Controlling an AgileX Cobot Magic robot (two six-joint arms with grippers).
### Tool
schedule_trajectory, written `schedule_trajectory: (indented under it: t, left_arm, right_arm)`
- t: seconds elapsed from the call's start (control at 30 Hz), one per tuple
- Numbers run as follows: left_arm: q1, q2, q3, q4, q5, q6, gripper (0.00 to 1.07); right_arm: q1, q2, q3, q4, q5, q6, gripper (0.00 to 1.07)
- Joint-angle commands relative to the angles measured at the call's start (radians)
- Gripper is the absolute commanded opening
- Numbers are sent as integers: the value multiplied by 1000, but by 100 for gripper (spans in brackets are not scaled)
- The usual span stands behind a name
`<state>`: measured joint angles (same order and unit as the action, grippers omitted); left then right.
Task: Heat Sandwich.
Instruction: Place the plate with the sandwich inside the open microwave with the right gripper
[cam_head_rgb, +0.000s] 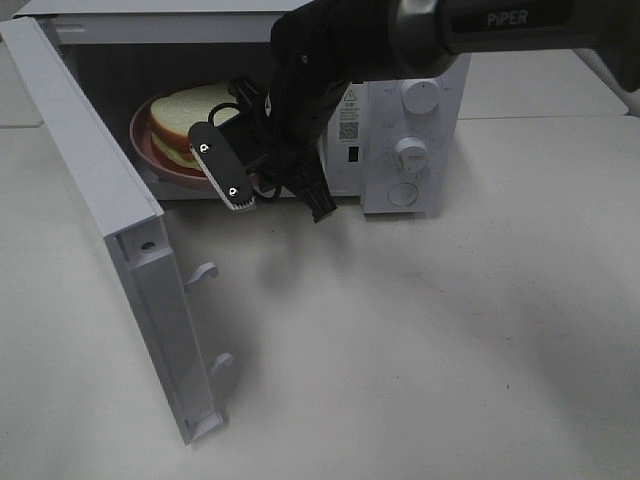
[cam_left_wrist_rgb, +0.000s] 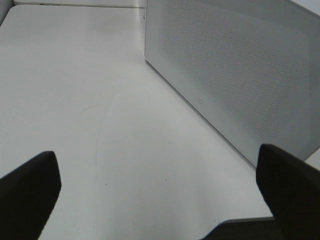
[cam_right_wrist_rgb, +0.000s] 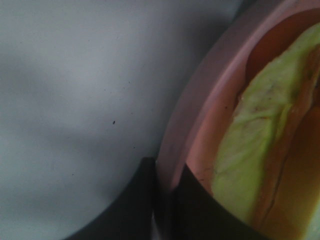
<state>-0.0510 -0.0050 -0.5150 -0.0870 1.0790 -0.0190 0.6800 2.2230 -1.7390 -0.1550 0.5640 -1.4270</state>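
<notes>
Noted sandwich (cam_head_rgb: 190, 108) lying on pink plate (cam_head_rgb: 170, 172) just inside open microwave (cam_head_rgb: 412, 120), with door (cam_head_rgb: 90, 190) swung wide on the left side. Saw right tool (cam_right_wrist_rgb: 164, 172) clenched on the plate's near rim, with one dark finger (cam_right_wrist_rgb: 132, 205) outside it and the other over the inner side, beside pale green and orange filling. Recorded left tool (cam_left_wrist_rgb: 157, 200) released, spread wide above bare tabletop (cam_left_wrist_rgb: 75, 100), near a perforated grey panel (cam_left_wrist_rgb: 240, 75).
</notes>
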Motion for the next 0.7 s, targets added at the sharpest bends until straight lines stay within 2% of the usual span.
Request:
schedule_trajectory:
  t: [0.03, 0.2, 0.33, 0.7]
  left_arm:
    - [2, -23, 0, -4, -6, 2, 100]
    - [2, -23, 0, -4, -6, 2, 100]
    - [2, -23, 0, -4, -6, 2, 100]
    - [2, -23, 0, -4, -6, 2, 100]
  right_arm:
    - [-1, 23, -53, -21, -14, 41, 1]
    - [-1, 53, -99, -26, -13, 77, 1]
    - [-1, 108, -194, -29, 39, 116, 1]
    - [-1, 203, -345, -30, 83, 178, 2]
